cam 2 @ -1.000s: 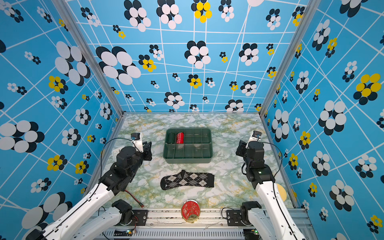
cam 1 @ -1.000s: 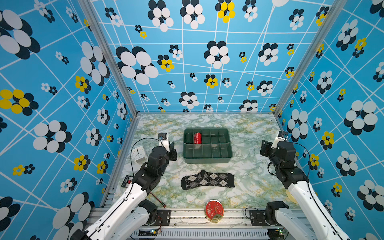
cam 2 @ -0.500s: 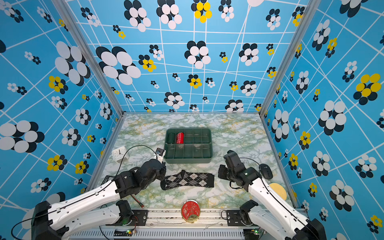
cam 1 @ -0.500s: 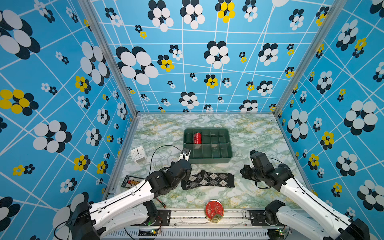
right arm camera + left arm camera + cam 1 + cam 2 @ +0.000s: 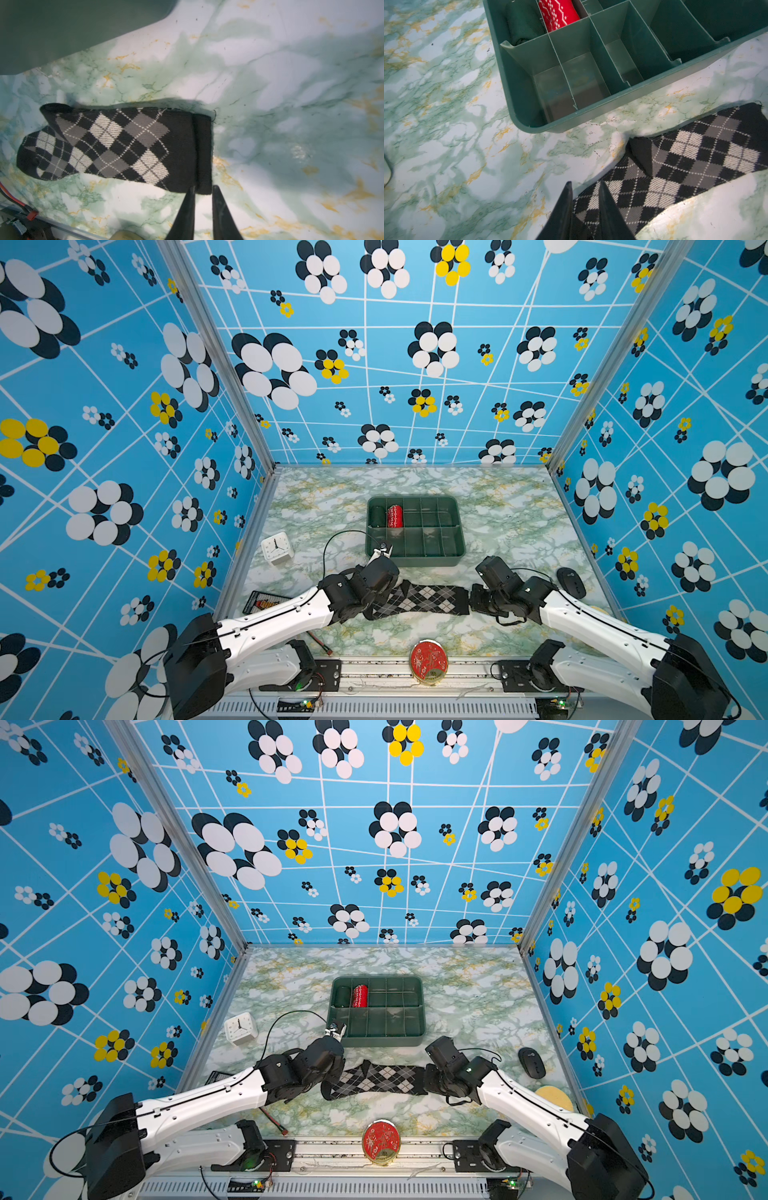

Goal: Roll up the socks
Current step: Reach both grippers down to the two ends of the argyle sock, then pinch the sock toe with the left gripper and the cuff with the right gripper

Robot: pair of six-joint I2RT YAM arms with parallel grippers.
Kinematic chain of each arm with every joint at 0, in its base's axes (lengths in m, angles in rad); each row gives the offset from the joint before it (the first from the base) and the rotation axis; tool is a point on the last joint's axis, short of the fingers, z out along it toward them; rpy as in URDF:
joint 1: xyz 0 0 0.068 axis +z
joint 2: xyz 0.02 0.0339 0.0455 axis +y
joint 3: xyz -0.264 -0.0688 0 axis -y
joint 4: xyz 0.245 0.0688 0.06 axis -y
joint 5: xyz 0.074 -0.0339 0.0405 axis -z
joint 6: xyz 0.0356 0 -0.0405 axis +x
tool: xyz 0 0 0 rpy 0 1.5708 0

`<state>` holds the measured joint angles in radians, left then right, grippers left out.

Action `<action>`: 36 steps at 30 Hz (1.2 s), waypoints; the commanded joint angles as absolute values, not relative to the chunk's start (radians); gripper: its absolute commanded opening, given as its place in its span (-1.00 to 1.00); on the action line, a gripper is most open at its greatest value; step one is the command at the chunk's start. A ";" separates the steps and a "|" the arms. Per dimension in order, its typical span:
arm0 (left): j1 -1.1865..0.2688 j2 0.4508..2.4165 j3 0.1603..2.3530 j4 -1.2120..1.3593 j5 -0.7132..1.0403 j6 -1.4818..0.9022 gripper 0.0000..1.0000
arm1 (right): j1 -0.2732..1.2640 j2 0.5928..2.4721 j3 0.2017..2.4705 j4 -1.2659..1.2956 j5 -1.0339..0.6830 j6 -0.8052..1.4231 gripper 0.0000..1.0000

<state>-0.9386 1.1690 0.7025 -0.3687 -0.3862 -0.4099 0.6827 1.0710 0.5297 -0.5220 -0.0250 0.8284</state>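
Note:
The socks lie flat as a stacked pair on the marble table in front of the green tray, toe to the left and black cuff to the right. My left gripper is down over the toe end. Its fingers stand close together with argyle fabric between them. My right gripper is at the cuff end. Its narrow-set fingertips are still apart at the near corner of the black cuff, and bare table shows further back between the fingers.
The green divided tray behind the socks holds a red roll and a dark green roll. A white clock and a card are at the left, a black mouse at the right, and a red tin at the front edge.
Both arms came down from their raised places at the sides to the two ends of the socks. The right jaws narrowed as they reached the cuff.

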 commanded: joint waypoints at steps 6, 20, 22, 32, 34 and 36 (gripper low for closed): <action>-0.918 1.276 0.748 -0.309 -0.274 -0.431 -0.49 | 0.690 1.125 0.521 -0.463 0.000 0.848 -0.62; -0.913 1.325 0.762 -0.278 -0.236 -0.426 -0.49 | 0.692 1.203 0.519 -0.412 0.027 0.843 -0.61; -0.911 1.324 0.761 -0.277 -0.234 -0.425 -0.49 | 0.692 1.214 0.518 -0.405 0.028 0.842 -0.61; -0.905 1.311 0.755 -0.278 -0.233 -0.423 -0.50 | 0.692 1.259 0.511 -0.374 0.032 0.842 -0.62; -0.904 1.310 0.755 -0.277 -0.232 -0.423 -0.50 | 0.690 1.262 0.509 -0.370 0.034 0.839 -0.62; -0.904 1.310 0.754 -0.278 -0.233 -0.424 -0.51 | 0.691 1.267 0.508 -0.368 0.034 0.835 -0.64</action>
